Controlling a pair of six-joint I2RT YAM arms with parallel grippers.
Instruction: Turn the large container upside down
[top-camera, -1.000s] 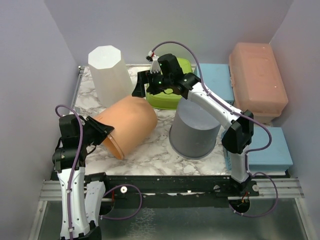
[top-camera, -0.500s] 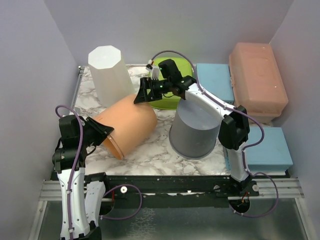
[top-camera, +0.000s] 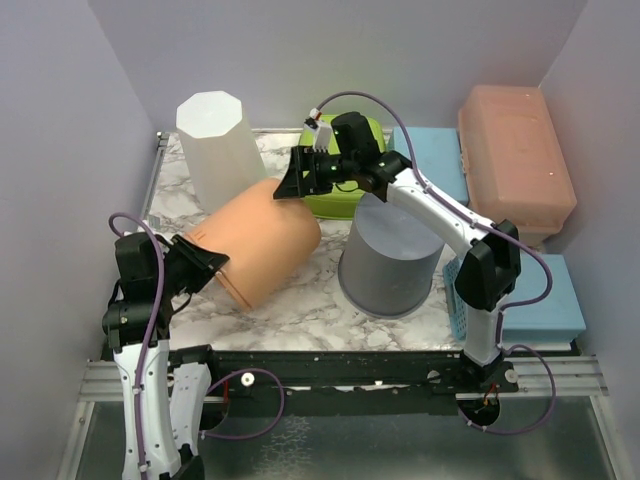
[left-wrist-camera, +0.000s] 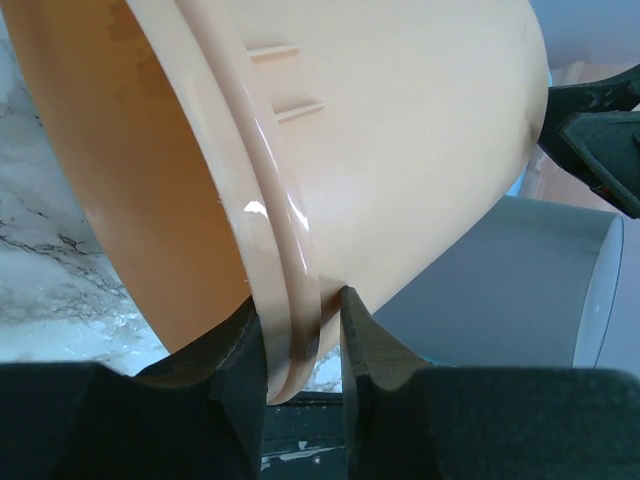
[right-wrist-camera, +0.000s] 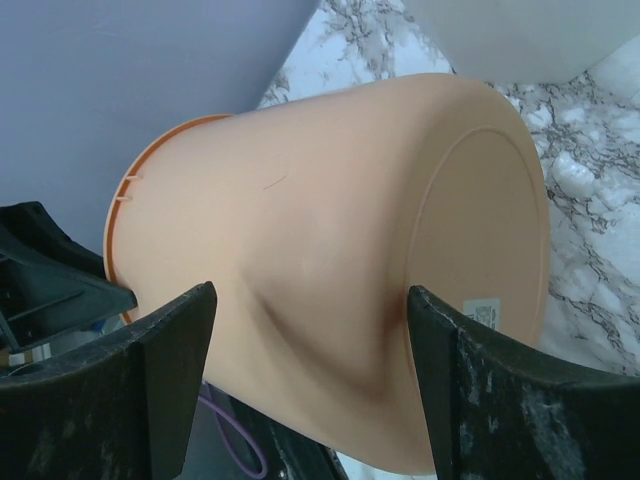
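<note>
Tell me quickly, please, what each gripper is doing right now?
Left gripper: shut on the rim of the orange container.
Right gripper: gripping that container's closed end.

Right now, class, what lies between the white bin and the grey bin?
The orange bin, lying on its side, has its closed end between them, and the right gripper holds that end. The top view shows it.
</note>
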